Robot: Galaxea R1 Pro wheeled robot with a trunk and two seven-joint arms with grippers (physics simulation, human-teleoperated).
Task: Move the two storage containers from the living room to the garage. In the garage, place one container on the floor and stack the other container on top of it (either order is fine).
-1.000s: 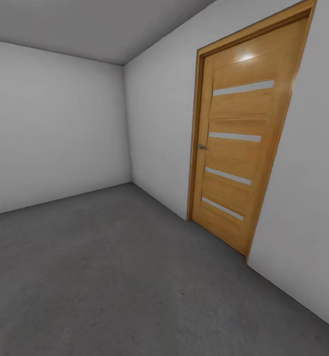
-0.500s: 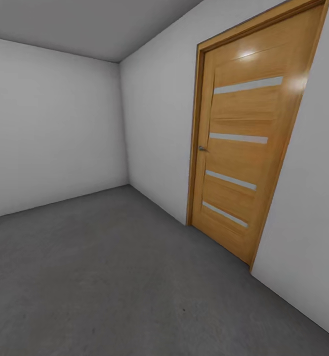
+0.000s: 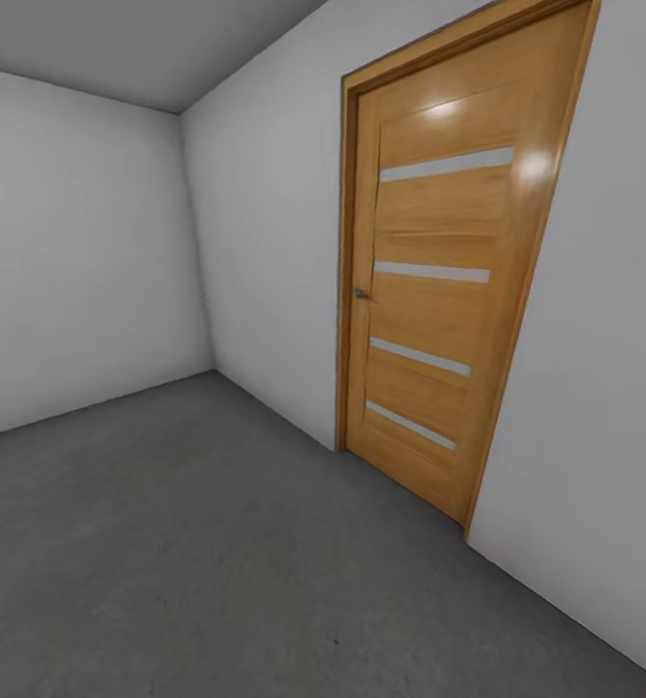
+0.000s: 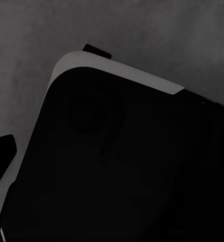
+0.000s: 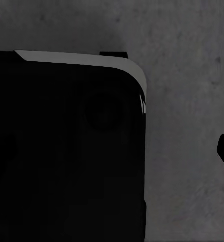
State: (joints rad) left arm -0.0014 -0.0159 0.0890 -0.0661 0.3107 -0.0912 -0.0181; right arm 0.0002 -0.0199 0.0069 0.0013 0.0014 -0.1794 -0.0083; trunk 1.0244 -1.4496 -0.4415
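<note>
floor (image 3: 187, 562): dark grey concrete, so garage; also under both wrist views.
tools: state cannot tell, dark robot body (image 4: 122, 166) blocks.
door (image 3: 439, 291): shut, shifted left since 0.5 s ago; camera turning.
containers: unseen; not being carried.

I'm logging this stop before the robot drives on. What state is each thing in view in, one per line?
Door: shut in its frame, upright.
Door handle: level, not pressed down.
Floor: dark grey, rough.
Walls: plain white-grey.
Robot's base: dark, rounded, over the same grey floor, seen from the wrist views.
</note>
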